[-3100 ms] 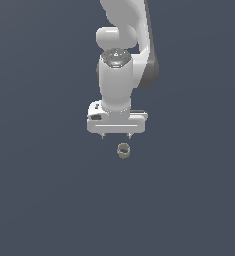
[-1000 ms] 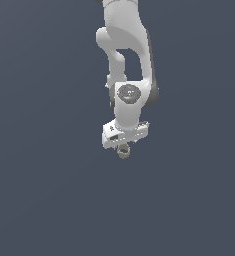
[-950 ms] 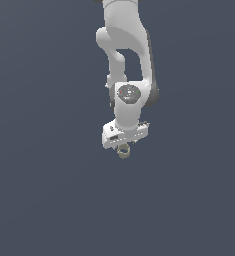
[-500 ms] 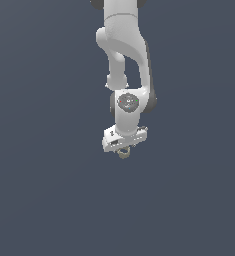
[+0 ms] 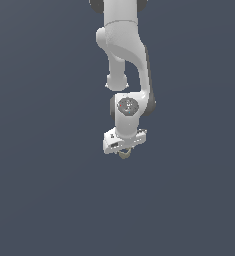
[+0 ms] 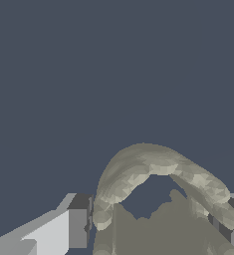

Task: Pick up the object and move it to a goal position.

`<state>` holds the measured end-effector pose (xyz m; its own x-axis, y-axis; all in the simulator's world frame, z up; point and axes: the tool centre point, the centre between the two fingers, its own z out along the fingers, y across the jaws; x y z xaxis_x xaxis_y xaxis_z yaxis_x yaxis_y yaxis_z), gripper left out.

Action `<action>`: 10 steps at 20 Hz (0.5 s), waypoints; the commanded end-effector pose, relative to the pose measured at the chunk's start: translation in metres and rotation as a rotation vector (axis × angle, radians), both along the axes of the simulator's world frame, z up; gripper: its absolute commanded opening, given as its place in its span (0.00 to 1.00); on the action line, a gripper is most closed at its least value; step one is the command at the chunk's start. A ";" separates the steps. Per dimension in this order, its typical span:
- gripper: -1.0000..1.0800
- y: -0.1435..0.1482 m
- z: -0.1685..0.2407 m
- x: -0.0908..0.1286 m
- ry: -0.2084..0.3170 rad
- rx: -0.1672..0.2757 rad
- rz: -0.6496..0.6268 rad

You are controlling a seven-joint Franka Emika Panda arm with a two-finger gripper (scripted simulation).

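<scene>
1. Wrist view — tan-olive ring point(image 6: 158, 199) fills the lower centre of frame, wedged between two dark pads point(image 6: 79, 221); end effector is clamped on it.
2. Exterior view — end effector point(image 5: 124, 150) at frame centre, tilted, ring point(image 5: 124, 154) just peeking below it.
3. Risk: hollow ring is tiny and looks held near its edge — a fast swing or a loosening grip could drop it onto the featureless grey tabletop point(image 5: 39, 200).

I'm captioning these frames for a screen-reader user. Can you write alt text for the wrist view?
A tan-olive ring fills the lower part of the frame in close-up, sitting between the gripper fingers, one pad against its side and the other partly hidden behind it. Everything else is a plain dark blue-grey background.
</scene>
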<state>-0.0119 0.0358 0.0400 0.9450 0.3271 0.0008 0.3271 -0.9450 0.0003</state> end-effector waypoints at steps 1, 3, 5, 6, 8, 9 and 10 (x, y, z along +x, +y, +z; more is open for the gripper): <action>0.00 0.000 -0.001 0.000 0.001 0.000 0.000; 0.00 0.000 -0.001 0.000 0.001 0.000 0.000; 0.00 0.000 -0.001 0.000 0.001 0.000 0.000; 0.00 0.000 -0.001 0.000 0.001 0.000 0.000; 0.00 0.000 0.000 0.000 0.000 0.000 -0.001; 0.00 0.000 0.001 0.001 0.000 0.000 -0.001; 0.00 0.001 0.002 0.001 0.000 0.000 -0.001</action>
<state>-0.0113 0.0359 0.0408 0.9452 0.3266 0.0004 0.3266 -0.9452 0.0004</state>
